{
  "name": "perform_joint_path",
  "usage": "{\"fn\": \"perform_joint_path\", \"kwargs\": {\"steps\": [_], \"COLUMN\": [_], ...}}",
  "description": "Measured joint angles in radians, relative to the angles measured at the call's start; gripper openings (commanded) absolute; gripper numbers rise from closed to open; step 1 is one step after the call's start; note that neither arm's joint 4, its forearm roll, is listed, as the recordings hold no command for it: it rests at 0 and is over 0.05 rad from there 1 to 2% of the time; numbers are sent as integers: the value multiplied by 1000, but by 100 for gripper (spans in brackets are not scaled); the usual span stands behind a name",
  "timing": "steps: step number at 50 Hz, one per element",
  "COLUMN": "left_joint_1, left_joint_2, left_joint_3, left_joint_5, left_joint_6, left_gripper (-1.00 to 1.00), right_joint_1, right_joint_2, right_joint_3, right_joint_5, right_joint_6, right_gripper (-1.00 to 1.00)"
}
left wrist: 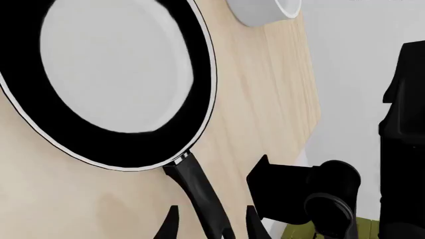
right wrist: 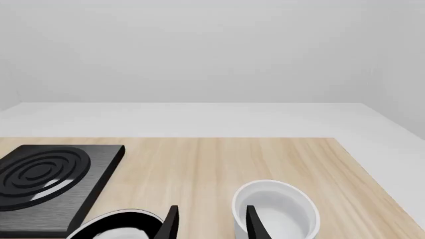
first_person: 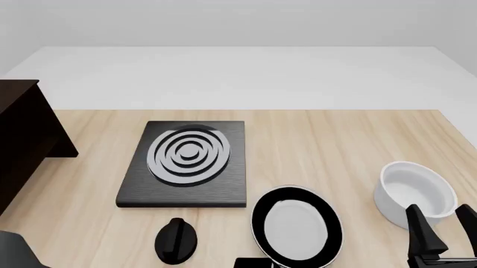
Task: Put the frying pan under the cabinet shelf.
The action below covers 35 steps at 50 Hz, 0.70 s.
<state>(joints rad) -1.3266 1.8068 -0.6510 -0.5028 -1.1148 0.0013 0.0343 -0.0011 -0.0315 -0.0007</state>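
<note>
The frying pan (first_person: 296,226), black-rimmed with a pale inner face, lies flat on the table near the front edge, right of centre. In the left wrist view its short black handle (left wrist: 199,189) runs between the fingers of my left gripper (left wrist: 212,219), which is open and straddles it with a gap on each side. The dark cabinet shelf (first_person: 22,139) stands at the far left of the table. My right gripper (first_person: 443,220) is open and holds nothing, hovering just in front of the white bowl; its fingertips also show in the right wrist view (right wrist: 211,219).
A black square slab with silver rings (first_person: 186,162) lies between the cabinet and the pan. A deep white bowl (first_person: 414,192) stands right of the pan. A black knob-shaped object rests on the table in front of the slab.
</note>
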Motion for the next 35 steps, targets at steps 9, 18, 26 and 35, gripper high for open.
{"fn": "perform_joint_path", "kwargs": {"steps": [9,18,26,35], "left_joint_1": [-12,-23,-27,-27], "left_joint_2": [34,67,89,103], "left_joint_3": [1,0,-6,-23], "left_joint_5": [-39,-76,-93,-94], "left_joint_6": [-31,-60,-72,-74], "left_gripper": [100,100,100,100], "right_joint_1": [0,0,0,0], "right_joint_2": [0,0,0,0], "right_joint_3": [0,0,0,0], "right_joint_5": [0,0,0,0], "right_joint_6": [0,0,0,0], "right_gripper": [100,100,100,100]}}
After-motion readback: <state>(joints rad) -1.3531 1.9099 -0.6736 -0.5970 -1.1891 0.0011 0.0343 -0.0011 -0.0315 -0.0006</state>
